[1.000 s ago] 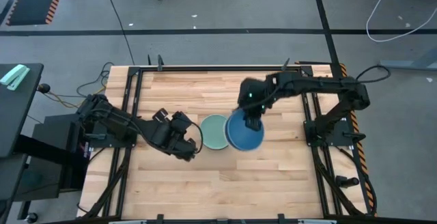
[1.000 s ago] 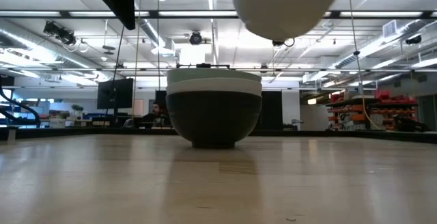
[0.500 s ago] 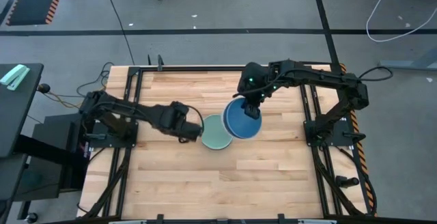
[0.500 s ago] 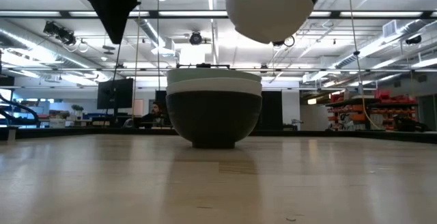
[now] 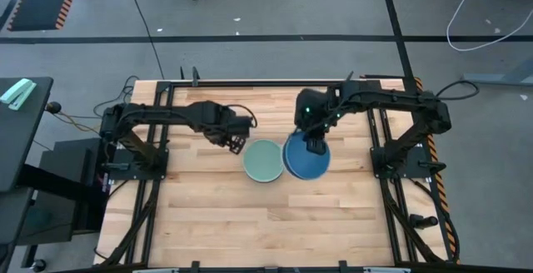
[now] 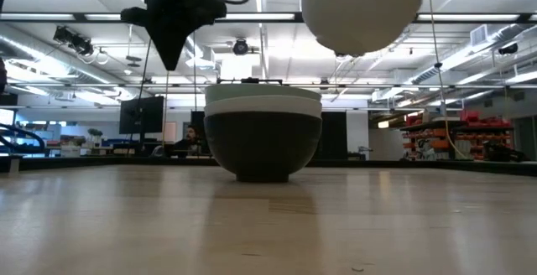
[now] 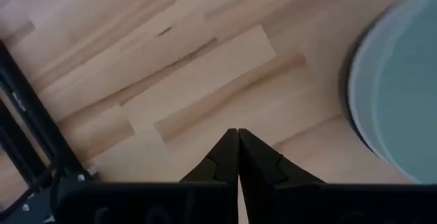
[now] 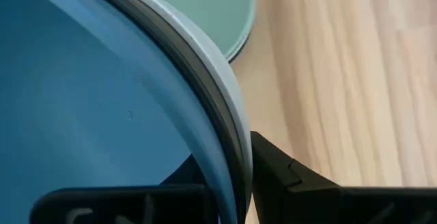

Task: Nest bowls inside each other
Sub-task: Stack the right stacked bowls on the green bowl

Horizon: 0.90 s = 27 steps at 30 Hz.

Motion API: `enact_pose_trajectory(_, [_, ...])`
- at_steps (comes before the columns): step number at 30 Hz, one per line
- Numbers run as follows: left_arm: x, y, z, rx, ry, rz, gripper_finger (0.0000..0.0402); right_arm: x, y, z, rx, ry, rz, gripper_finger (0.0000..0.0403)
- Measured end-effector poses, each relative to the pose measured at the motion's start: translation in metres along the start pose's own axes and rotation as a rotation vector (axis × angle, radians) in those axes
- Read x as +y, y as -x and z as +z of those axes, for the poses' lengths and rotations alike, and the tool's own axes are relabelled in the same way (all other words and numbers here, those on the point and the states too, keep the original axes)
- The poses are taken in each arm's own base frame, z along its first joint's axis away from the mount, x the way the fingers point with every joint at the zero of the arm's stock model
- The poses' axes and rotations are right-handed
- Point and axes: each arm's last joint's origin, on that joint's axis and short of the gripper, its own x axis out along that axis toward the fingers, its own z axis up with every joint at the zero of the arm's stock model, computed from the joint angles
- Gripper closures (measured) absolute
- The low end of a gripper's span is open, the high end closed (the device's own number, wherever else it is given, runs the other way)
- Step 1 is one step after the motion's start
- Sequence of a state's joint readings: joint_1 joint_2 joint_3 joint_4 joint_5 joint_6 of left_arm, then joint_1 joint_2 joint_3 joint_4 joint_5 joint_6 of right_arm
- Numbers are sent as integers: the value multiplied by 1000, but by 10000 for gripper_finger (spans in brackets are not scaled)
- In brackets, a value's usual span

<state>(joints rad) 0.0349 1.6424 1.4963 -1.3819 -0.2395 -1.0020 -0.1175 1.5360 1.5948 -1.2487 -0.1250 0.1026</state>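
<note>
A stack of nested bowls (image 5: 264,161) rests by the base of its black bottom bowl on the table's middle. A white band and a pale mint green rim (image 6: 263,95) show above the black one. My right gripper (image 5: 314,144) is shut on a blue bowl (image 5: 305,158), lifted just right of the stack. From the low view the blue bowl (image 6: 361,11) shows a whitish underside. My left gripper (image 5: 236,136) hangs shut and empty, left of the stack and toward the far edge; it points down in the low view (image 6: 171,53). My right gripper holds the blue bowl by its rim (image 8: 232,149), on the bowl's far side. One finger (image 8: 276,173) is outside the wall and the other inside. The fingers come from above, pointing down. The bowl is lifted clear, mouth up, higher than the stack's rim.
Bare wooden tabletop (image 5: 250,223) lies on the near side and to both sides of the stack. Black frame rails (image 5: 158,140) run along the table's left and right edges. The room beyond shows in the low view.
My left gripper, shut, has drawn away from the stack's left side toward the table's far edge. My right gripper has carried the blue bowl a little toward the far edge and the stack, then back toward the right, keeping it lifted. The stack has stayed put.
</note>
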Motion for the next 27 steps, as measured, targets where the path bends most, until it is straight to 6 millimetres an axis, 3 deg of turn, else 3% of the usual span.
enact_pose_trajectory(3, [7,-12,9,38,27,-10,392,15,-1,-6,37,36,-14,349])
enact_pose_trajectory(10, [25,-76,14,194,26,-61,393,61,15,-27,11,141,11,349])
enact_pose_trajectory(14, [38,-103,14,219,56,-66,396,78,24,-37,-21,164,16,349])
enact_pose_trajectory(21, [43,-135,13,216,100,-211,397,100,27,-49,-31,207,15,349])
enact_pose_trajectory(27, [48,-146,3,252,121,-175,398,109,28,-55,-34,219,16,349])
